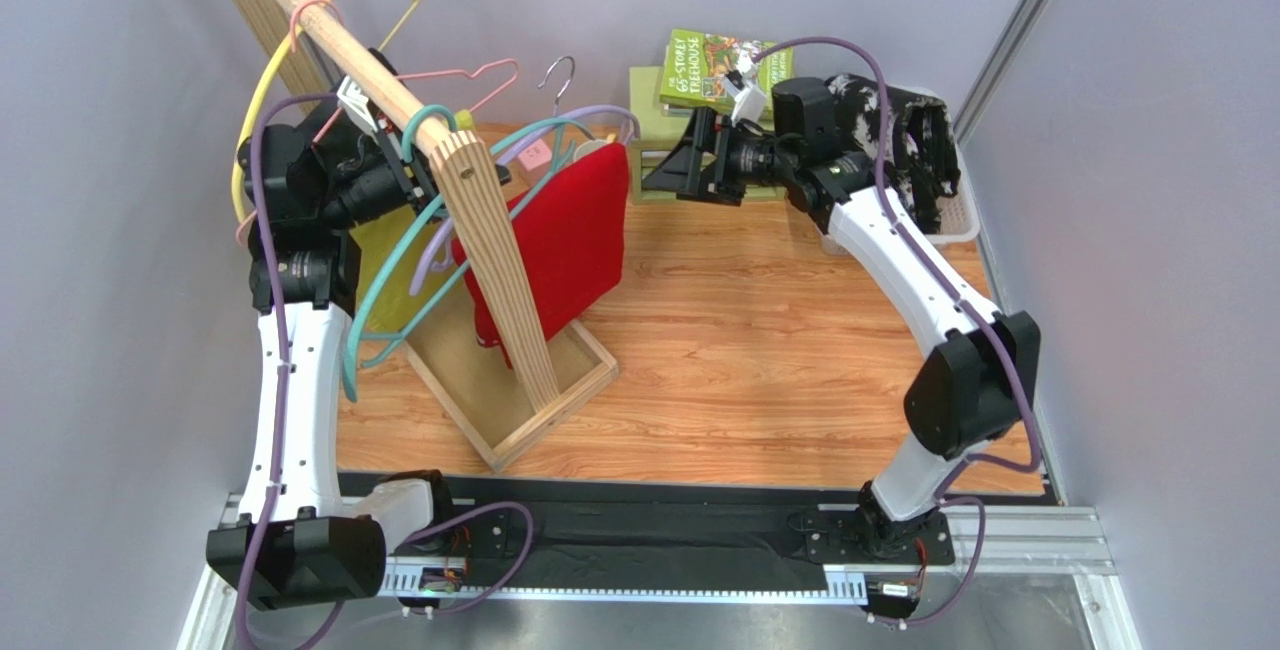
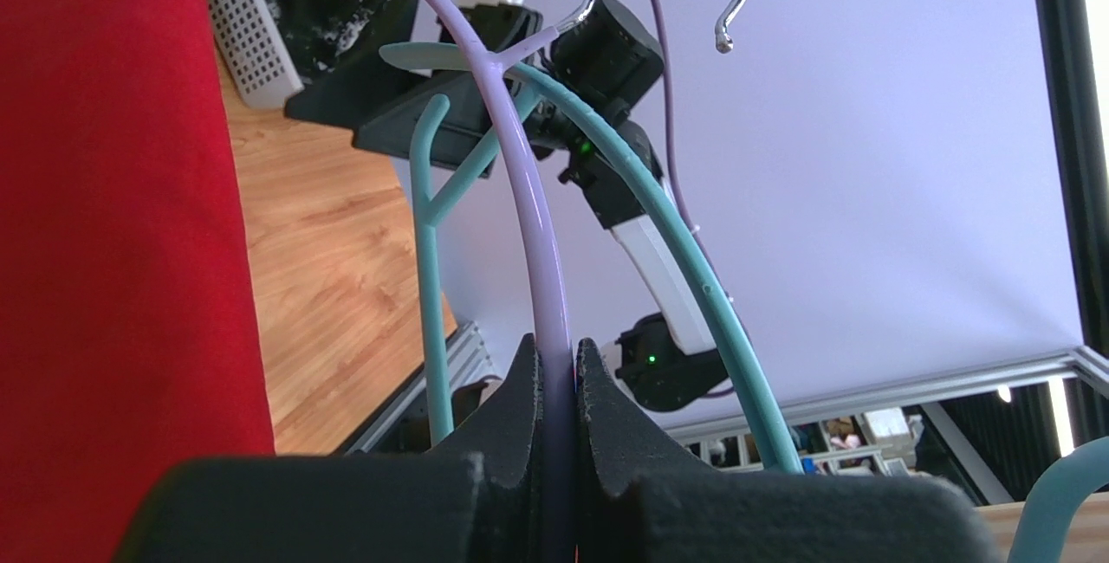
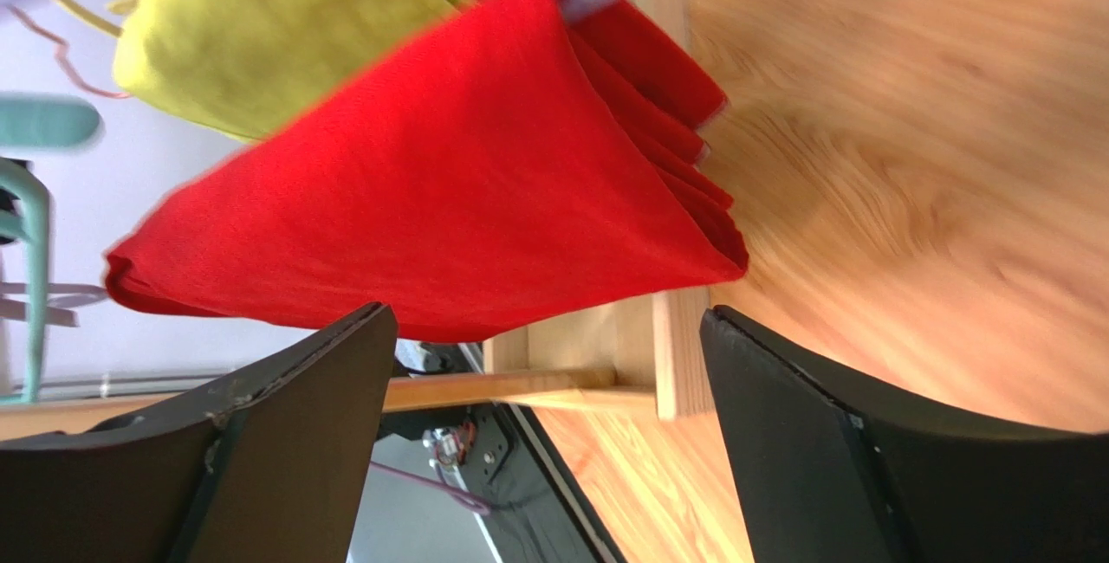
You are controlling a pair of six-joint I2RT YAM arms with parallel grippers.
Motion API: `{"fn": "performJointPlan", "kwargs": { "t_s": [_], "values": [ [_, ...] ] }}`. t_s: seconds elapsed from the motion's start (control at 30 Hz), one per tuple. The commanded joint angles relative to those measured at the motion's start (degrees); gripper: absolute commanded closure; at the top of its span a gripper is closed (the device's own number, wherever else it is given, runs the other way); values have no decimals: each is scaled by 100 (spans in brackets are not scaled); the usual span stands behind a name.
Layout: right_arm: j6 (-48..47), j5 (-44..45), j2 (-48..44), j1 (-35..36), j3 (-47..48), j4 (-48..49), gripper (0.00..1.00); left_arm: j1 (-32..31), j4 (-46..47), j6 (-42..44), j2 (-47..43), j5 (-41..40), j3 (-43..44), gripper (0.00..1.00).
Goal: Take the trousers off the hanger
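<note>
Closest to your left wrist camera, the left gripper (image 2: 557, 375) is clenched on the lilac hanger (image 2: 531, 199). The red trousers (image 2: 117, 225) are draped over that hanger, just beside the fingers. Your right gripper (image 3: 547, 323) is released, jaws wide, with the red fold hanging ahead of them, near but apart. You have two pairs: this red one and one black pair (image 1: 879, 110) in the white basket (image 1: 966, 208), which the overhead and left wrist views show plainly. The right wrist camera shows one yellow-green cloth (image 3: 260, 17) beside the red; the left wrist camera does not.
</note>
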Motion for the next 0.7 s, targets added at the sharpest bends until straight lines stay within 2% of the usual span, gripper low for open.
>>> {"fn": "performJointPlan", "kwargs": {
  "t_s": [0.0, 0.3, 0.53, 0.67],
  "values": [
    [303, -798, 597, -82, 760, 1179, 6, -22, 479, -679, 13, 218, 291, 100],
    [559, -1538, 1600, -161, 1745, 1884, 5, -22, 1024, -1163, 48, 297, 212, 100],
    [954, -1872, 1952, -161, 1755, 2675, 13, -22, 1103, -1277, 83, 315, 265, 100],
    [1611, -2179, 2014, -161, 1527, 3700, 21, -22, 1138, -1330, 118, 306, 273, 100]
  ]
}}
